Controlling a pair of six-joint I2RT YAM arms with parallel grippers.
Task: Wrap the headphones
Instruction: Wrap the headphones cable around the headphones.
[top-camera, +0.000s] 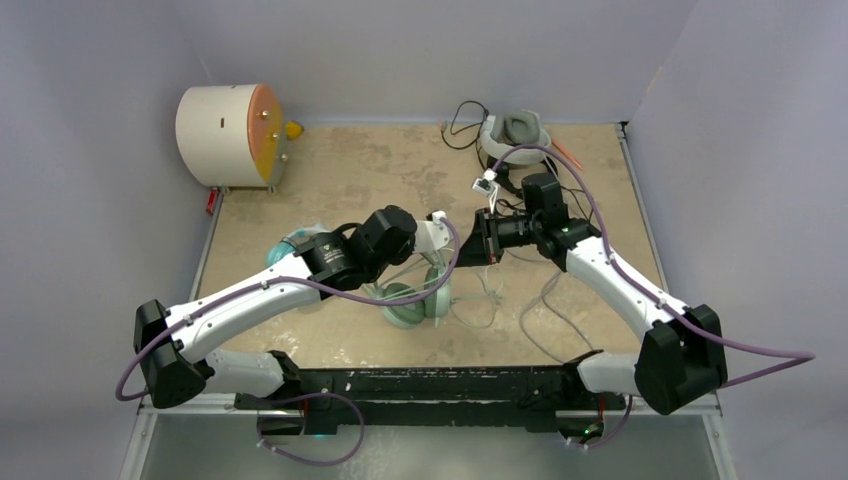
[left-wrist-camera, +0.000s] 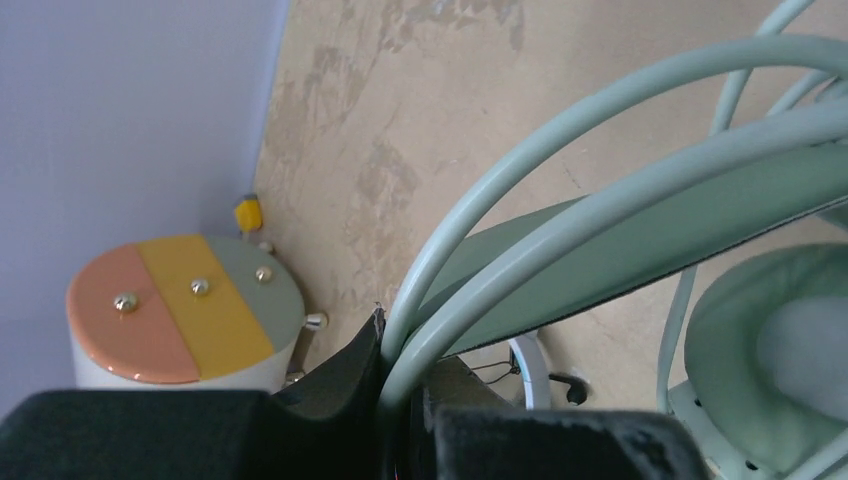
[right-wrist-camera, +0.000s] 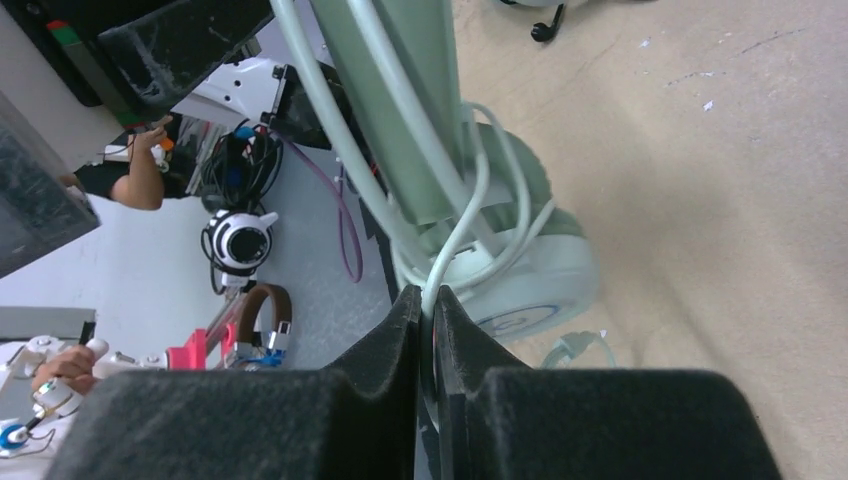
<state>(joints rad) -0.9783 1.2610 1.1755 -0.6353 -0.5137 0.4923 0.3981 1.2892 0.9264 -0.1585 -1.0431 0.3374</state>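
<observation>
Black foam pads of the right gripper (right-wrist-camera: 425, 303) sit closest, pinched together on a pale cable (right-wrist-camera: 480, 190) that runs up to the mint-green headphones (right-wrist-camera: 520, 270). A few turns of that cable already lie around the arm just above the ear cup, so the winding has started. It looks far from done.

From overhead the mint pair is at the middle of the table (top-camera: 380, 170), lifted between the two arms. The left gripper (top-camera: 440, 232) comes in from 9 o'clock and is clamped shut on the thin hoops of the headband, holding it steady. The right one reaches in from 3 o'clock. Slack cable lies in loose loops on the tabletop at about 4 o'clock from the cups, and I judge that part of it has yet to be wound on.

Other sets seem untouched. A white-and-grey headset (top-camera: 515, 135) sits at 1 o'clock near the back wall with a dark lead sprawled beside it. A teal-cupped headset (top-camera: 288, 245) peeks out from under the left arm at 9 o'clock. I cannot make out a black set for certain. At 10 o'clock, the cream drum (top-camera: 225, 135) stands clear of all this
</observation>
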